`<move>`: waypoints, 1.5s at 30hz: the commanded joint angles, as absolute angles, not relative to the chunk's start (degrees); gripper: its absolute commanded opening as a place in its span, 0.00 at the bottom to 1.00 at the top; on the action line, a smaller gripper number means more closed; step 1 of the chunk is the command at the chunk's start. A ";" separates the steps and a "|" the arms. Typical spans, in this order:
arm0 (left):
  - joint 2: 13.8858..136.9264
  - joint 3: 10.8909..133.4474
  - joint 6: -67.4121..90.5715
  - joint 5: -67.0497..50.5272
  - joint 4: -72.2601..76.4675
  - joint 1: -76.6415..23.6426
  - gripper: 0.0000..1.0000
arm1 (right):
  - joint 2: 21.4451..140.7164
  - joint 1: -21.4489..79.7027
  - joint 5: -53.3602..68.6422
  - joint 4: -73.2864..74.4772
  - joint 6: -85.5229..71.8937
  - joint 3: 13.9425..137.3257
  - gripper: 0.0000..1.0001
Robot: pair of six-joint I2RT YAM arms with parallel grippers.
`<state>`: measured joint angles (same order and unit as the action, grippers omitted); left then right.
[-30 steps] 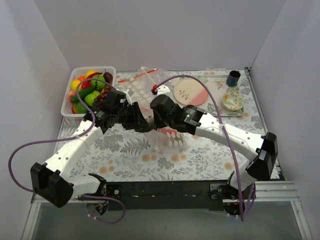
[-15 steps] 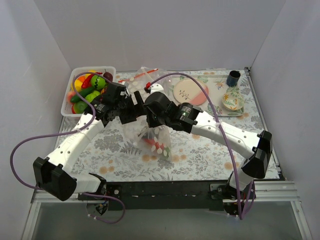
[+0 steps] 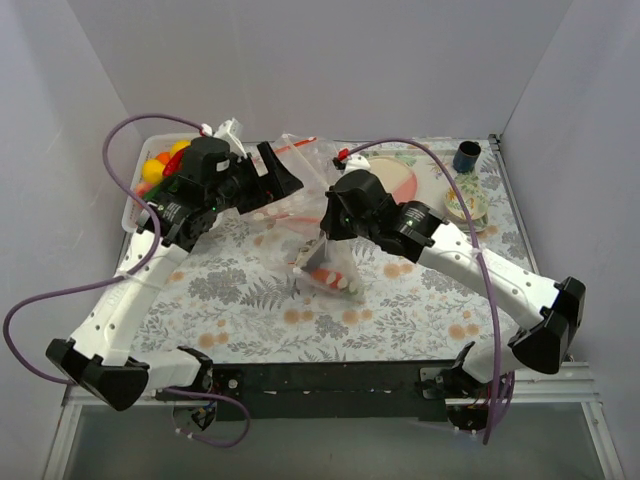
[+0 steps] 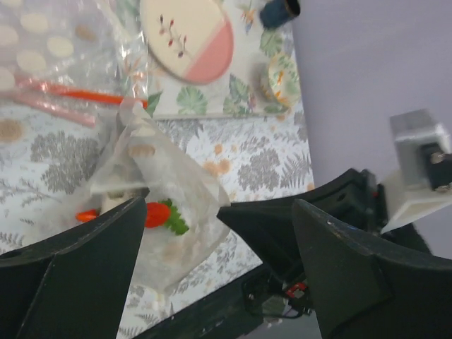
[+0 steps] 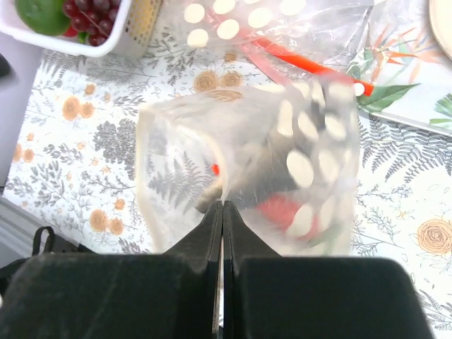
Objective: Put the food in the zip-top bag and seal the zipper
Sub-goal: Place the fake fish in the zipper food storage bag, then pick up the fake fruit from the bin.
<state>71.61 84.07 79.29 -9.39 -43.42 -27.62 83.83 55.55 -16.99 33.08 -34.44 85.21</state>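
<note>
My right gripper (image 3: 325,238) is shut on the top edge of a transparent polka-dot zip-top bag (image 3: 328,272), which hangs above the table. In the right wrist view the jaws (image 5: 222,205) pinch the bag (image 5: 247,155). Red and green food (image 5: 282,210) and a greyish piece lie inside. My left gripper (image 3: 290,182) is open and empty, raised to the bag's far left; its view shows the bag (image 4: 152,176) with a red, green-leaved piece (image 4: 161,213). More food (image 3: 160,165) sits in the white basket, mostly hidden by my left arm. I cannot make out the held bag's zipper.
A second dotted bag (image 3: 292,158) with a red strip (image 5: 304,62) lies at the back. The white basket (image 5: 138,28) holds grapes (image 5: 92,10). A pink-and-cream plate (image 4: 187,39), a blue cup (image 3: 466,156) and a patterned bowl (image 3: 465,200) stand at the back right.
My left gripper has left the bag and risen, open. My right gripper has risen a little and now holds the hanging bag alone.
</note>
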 commanded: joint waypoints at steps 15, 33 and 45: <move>87.00 91.31 69.96 14.15 -40.08 5.97 0.89 | 76.20 55.72 -9.58 23.56 -28.57 82.44 0.01; 121.29 117.25 57.84 13.36 -38.50 12.66 0.76 | 77.60 54.14 -1.93 20.65 -24.52 78.84 0.01; 120.77 111.91 57.66 12.22 -35.87 11.69 0.73 | 78.66 53.88 -0.70 19.78 -24.52 78.22 0.01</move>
<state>124.29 115.15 58.28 12.51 -37.39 12.40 79.20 54.04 -1.41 23.66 -25.21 78.78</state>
